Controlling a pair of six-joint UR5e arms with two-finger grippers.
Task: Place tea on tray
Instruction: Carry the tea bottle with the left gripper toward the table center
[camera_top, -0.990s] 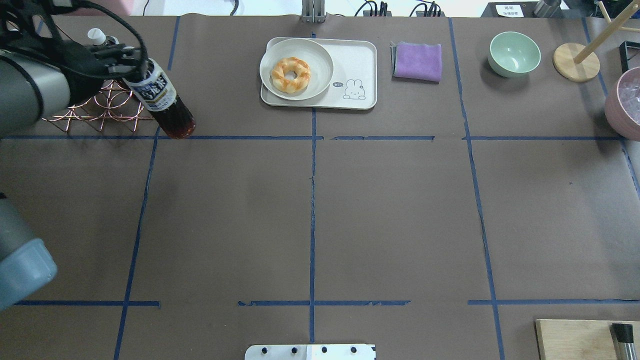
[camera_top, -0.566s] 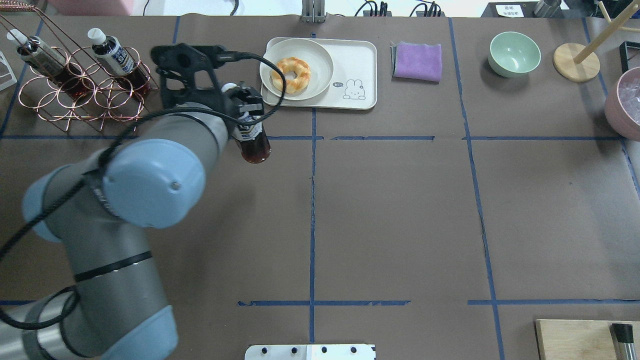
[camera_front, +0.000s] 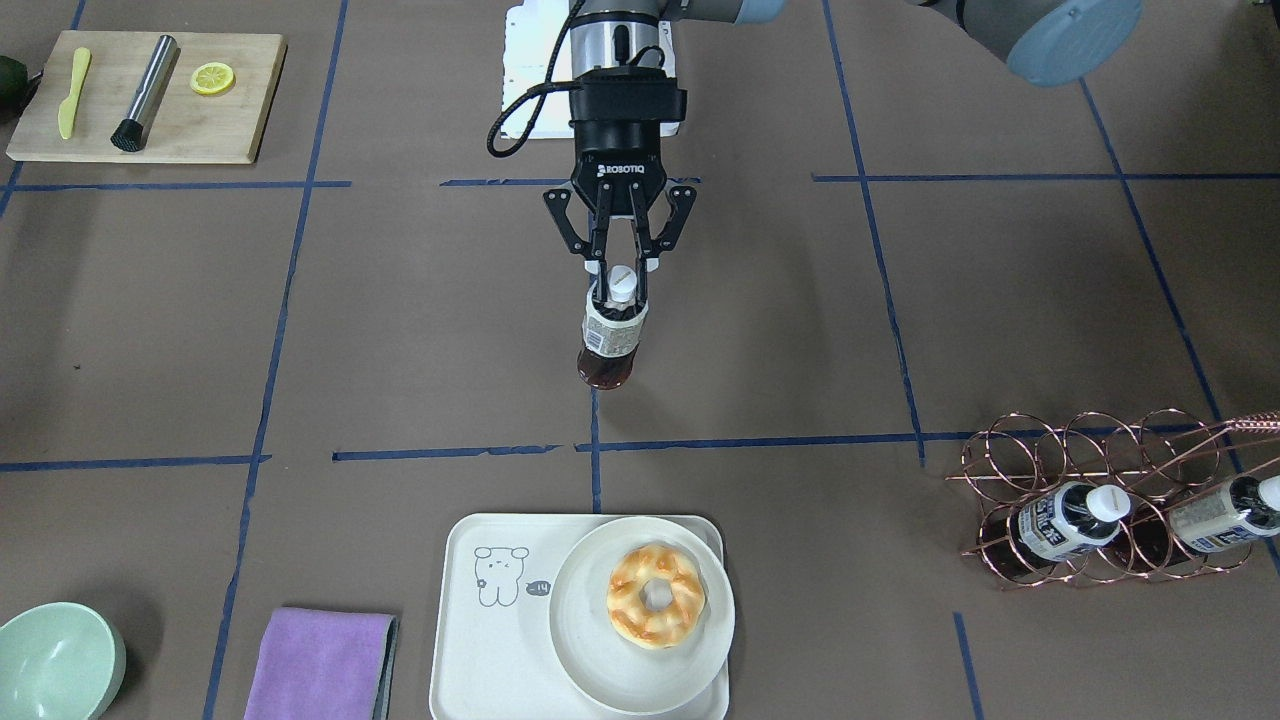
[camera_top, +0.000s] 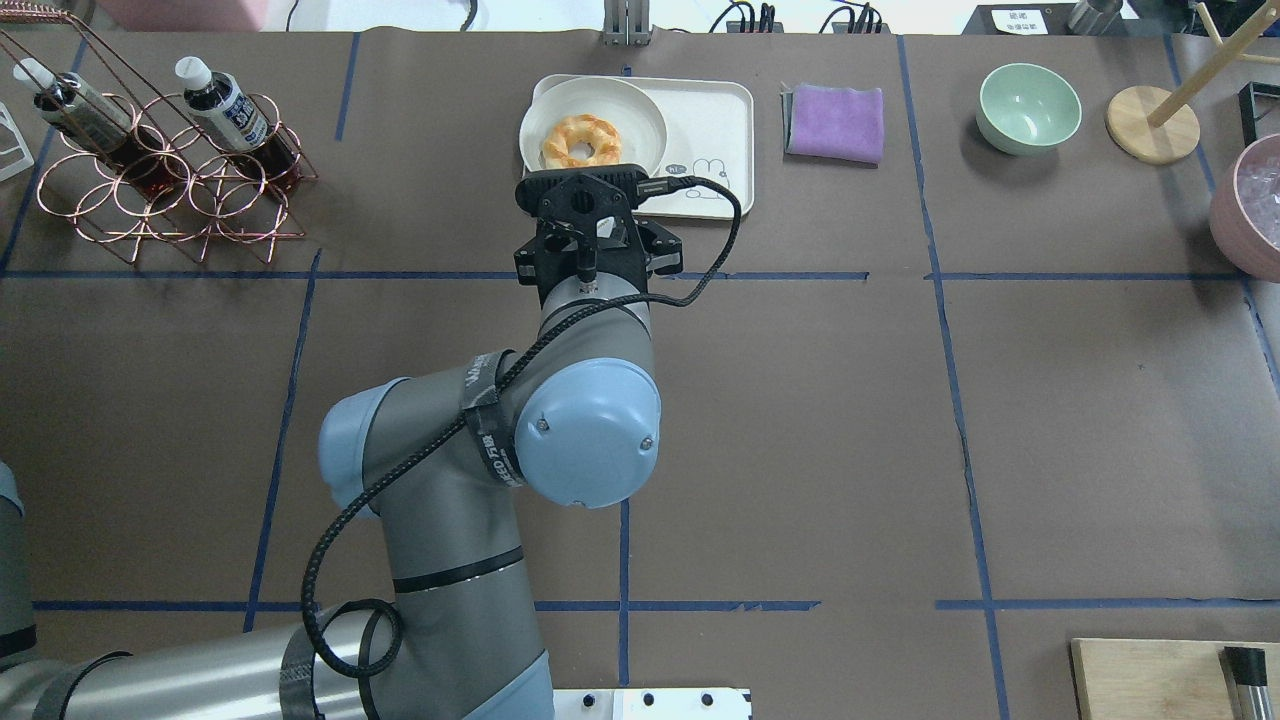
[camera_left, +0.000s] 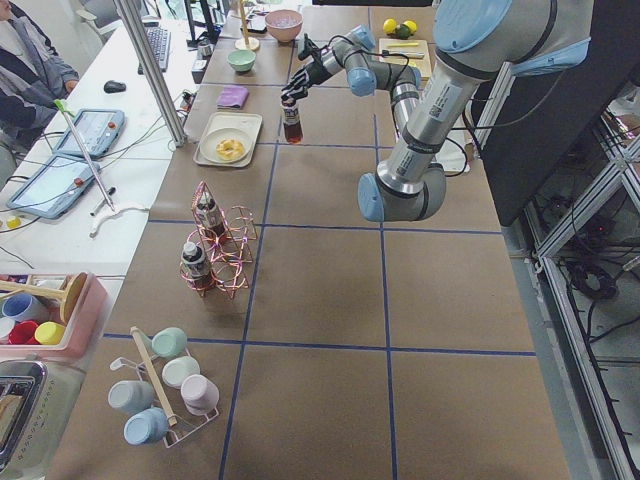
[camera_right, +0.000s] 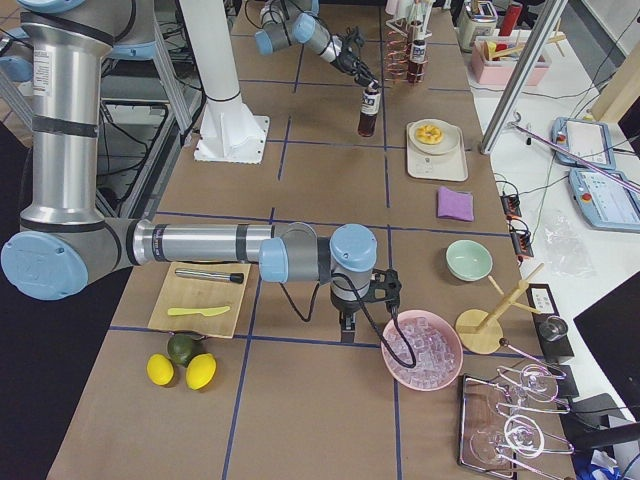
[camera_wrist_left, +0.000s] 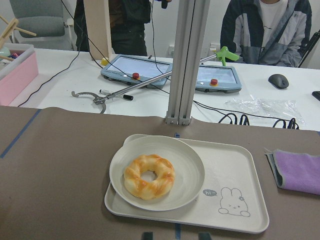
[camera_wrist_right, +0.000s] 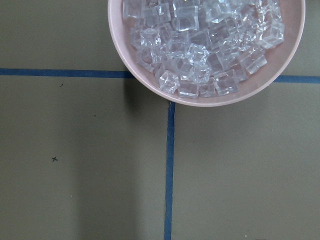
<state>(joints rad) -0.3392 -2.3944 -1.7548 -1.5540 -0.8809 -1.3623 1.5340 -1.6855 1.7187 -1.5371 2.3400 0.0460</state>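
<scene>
Your left claw (camera_front: 622, 290) clamps the tea (camera_front: 610, 340) by its neck, short of the tray (camera_front: 465, 680): looks mid-carry. Next, take it over the bare patch beside the plate (camera_front: 585, 650), then lower.

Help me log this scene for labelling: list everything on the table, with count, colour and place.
tea bottle: 1, dark brown; held upright, short of the tray
spare bottles: 2, same; slanted in the rack
rack: 1, copper wire; robot's far left
tray: 1, cream; far middle
plate: 1, cream; on the tray
doughnut: 1, golden; on the plate
cloth: 1, purple; beside the tray
bowl: 1, green; past the cloth
board: 1, wooden; near right, with yellow knife, tool, lemon slice
ice bowl: 1, pink; right end
left gripper: shut on the tea bottle
right gripper: by the ice bowl
</scene>
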